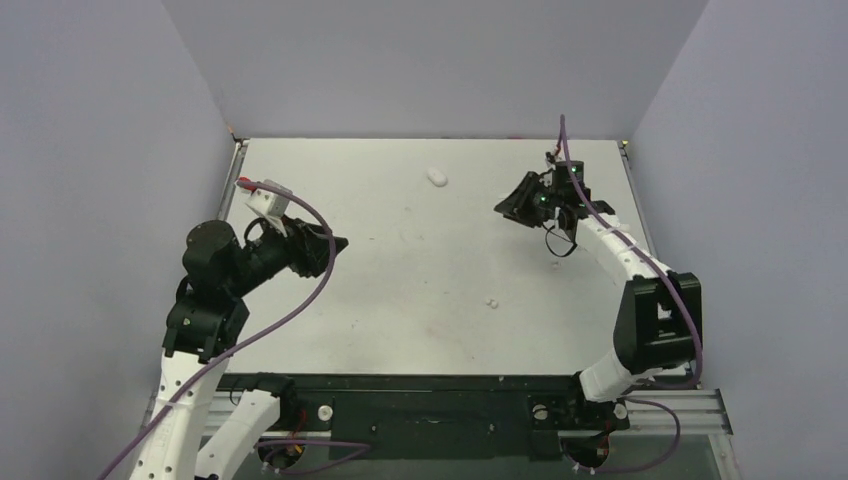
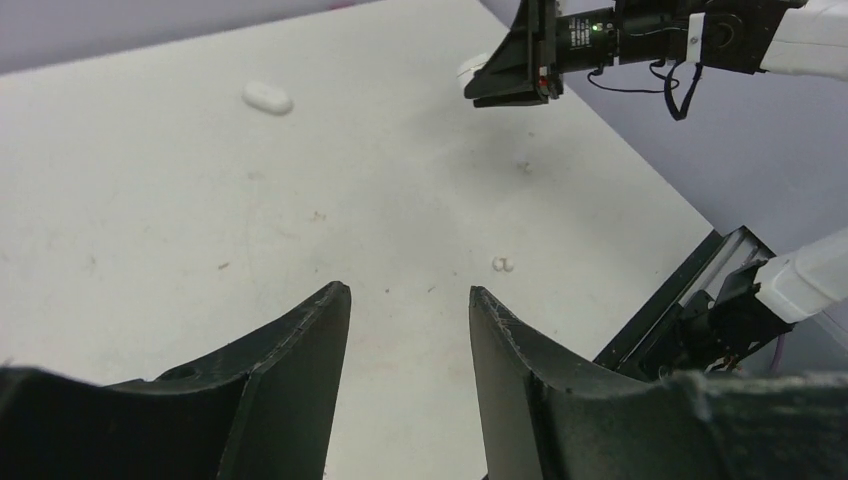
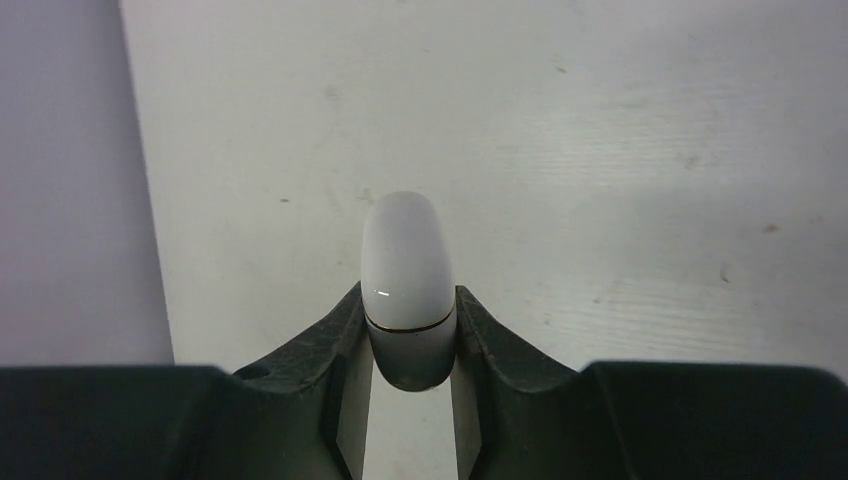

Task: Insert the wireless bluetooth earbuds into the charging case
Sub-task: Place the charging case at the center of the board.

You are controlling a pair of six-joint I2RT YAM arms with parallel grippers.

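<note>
White and glossy, the charging case (image 3: pixel 405 255) sits clamped in the right pincer (image 3: pixel 408 300), which is narrowed onto its sides above the far right of the worktop (image 1: pixel 380 320). The case's long axis runs straight out along the fingers, rounded end away from the wrist, and a thin seam crosses it at the fingertips, so the lid looks shut. The wireless bluetooth earbuds (image 1: pixel 491 301) show as two tiny white bits touching each other on the worktop, toward the near edge and between the arms; they are too small to tell their long axis. The left pincer (image 2: pixel 410 295) hangs with its jaws moderately apart and nothing between them, and in its own view the bits lie ahead and a little right of the gap. The right pincer is nearer to them but occupied, so I judge the free left one must reach forward and rightward. Another white pebble-shaped thing (image 1: pixel 436 177) lies at the far middle; what it is I cannot tell.
</note>
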